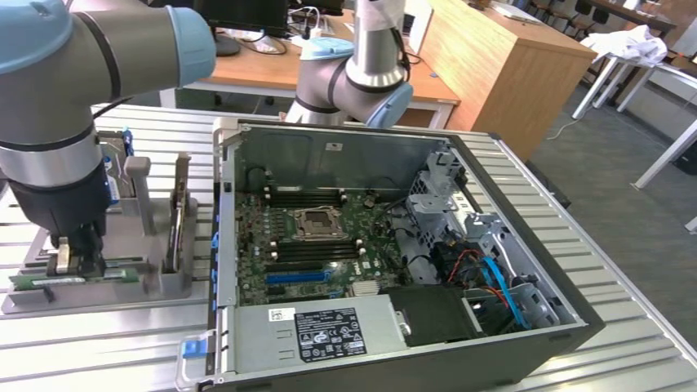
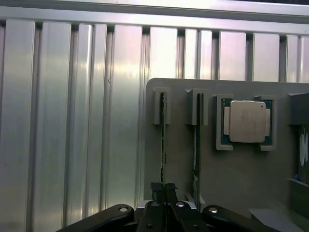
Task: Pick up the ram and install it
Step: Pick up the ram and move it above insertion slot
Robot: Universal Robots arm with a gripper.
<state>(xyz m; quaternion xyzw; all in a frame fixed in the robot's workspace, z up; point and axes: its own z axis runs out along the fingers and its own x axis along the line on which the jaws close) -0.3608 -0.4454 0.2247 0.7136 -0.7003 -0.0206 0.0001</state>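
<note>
Jaws grip the ram (image 2: 163,130), one of two strips (image 2: 196,145).
One processor (image 2: 246,121) beside them; bare desk (image 2: 72,121) beyond the holder's (image 2: 231,183) edge.

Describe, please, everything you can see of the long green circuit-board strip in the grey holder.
The long green circuit-board strip is thin, with a pale label and small dark chips on its face. It stands on its long edge in a slot of the grey plastic holder at the exterior view's left. The black gripper is shut on its upper edge.
</note>
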